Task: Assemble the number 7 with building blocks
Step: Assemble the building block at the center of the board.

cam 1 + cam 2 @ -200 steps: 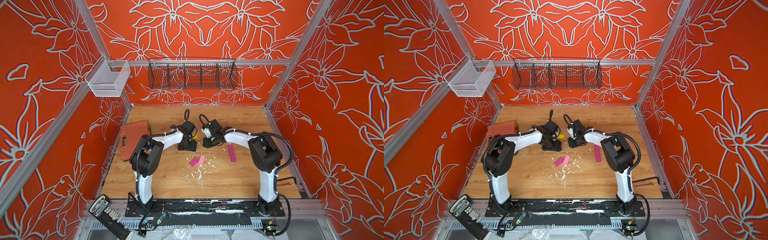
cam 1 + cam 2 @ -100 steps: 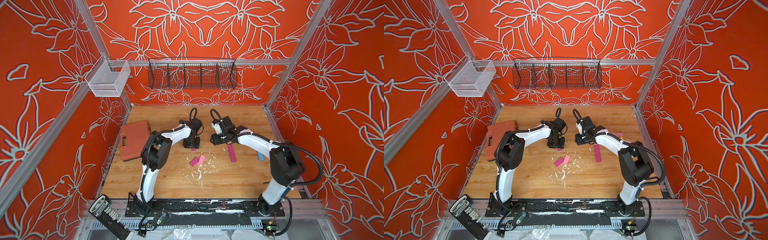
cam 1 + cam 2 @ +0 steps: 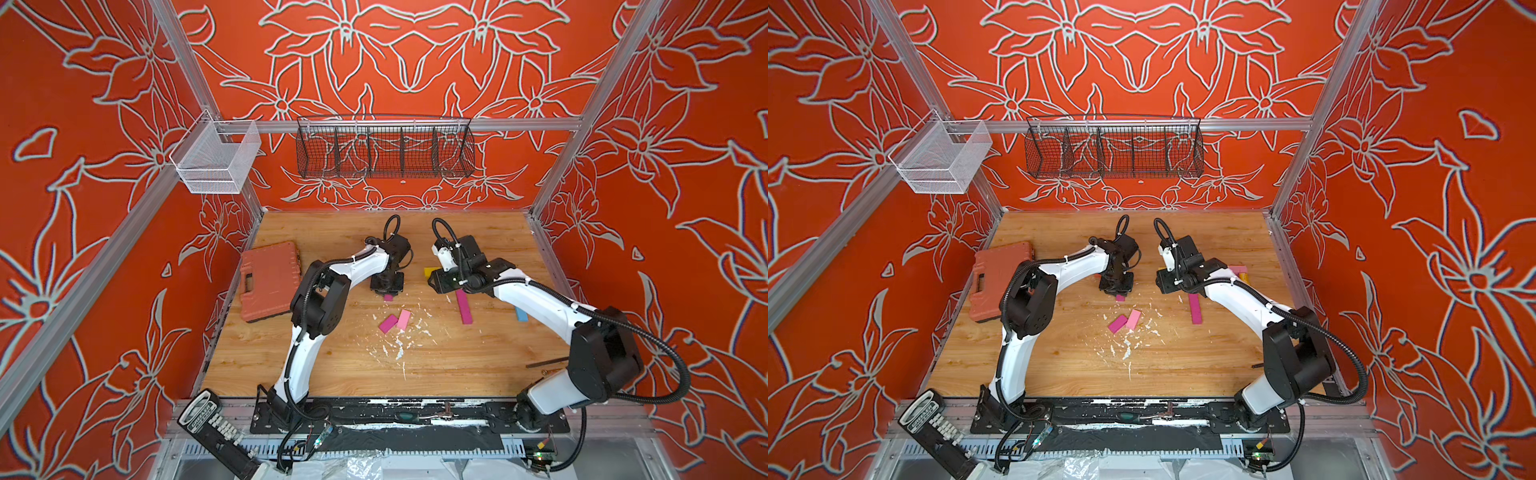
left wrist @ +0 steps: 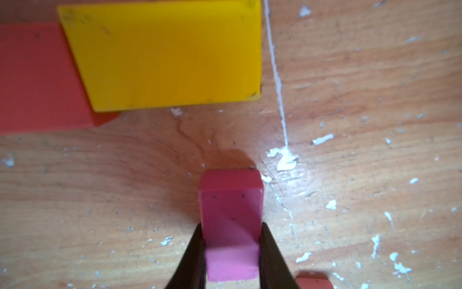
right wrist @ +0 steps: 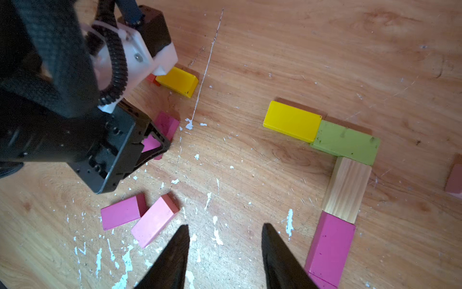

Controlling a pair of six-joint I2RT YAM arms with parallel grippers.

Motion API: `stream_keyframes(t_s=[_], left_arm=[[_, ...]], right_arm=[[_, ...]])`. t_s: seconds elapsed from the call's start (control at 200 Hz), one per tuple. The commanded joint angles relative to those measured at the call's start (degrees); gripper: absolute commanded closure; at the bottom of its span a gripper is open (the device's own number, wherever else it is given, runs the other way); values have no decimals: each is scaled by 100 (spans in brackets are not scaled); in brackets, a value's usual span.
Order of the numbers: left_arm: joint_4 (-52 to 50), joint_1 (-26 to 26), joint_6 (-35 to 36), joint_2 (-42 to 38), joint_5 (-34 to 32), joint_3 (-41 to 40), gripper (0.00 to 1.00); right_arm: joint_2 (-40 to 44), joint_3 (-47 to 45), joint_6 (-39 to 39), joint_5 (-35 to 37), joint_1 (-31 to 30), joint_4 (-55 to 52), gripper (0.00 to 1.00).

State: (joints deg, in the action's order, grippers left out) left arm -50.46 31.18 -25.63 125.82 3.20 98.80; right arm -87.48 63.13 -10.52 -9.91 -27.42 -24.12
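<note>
white-flecked wooden tabletop (image 3: 332, 365); orange floral walls (image 3: 415, 62)

Odds and ends around the tool case

The red-brown tool case (image 3: 270, 286) lies closed at the left edge of the wooden counter (image 3: 478, 361). Above and behind the case a white mesh basket (image 3: 214, 160) hangs on the frame rail. Right of that hangs a divided black wire basket (image 3: 384, 151). White flecks (image 3: 399, 349) dot the wood right of the case, and a black handheld device (image 3: 216, 428) lies in front of the case, off the counter.

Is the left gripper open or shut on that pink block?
Shut: the left gripper grips the magenta block; in the left wrist view both fingers press against its sides.
</note>
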Motion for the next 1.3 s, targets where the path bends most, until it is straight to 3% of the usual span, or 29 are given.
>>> stream_keyframes(t_s=[0.0,1.296], left_arm=[[-220,29,-57,224,-17,171,80],[-174,-173,-39,673,348,587,79]], right_arm=[[168,-117,67,53,35,-50,50],[39,-78,95,-156,37,101,50]])
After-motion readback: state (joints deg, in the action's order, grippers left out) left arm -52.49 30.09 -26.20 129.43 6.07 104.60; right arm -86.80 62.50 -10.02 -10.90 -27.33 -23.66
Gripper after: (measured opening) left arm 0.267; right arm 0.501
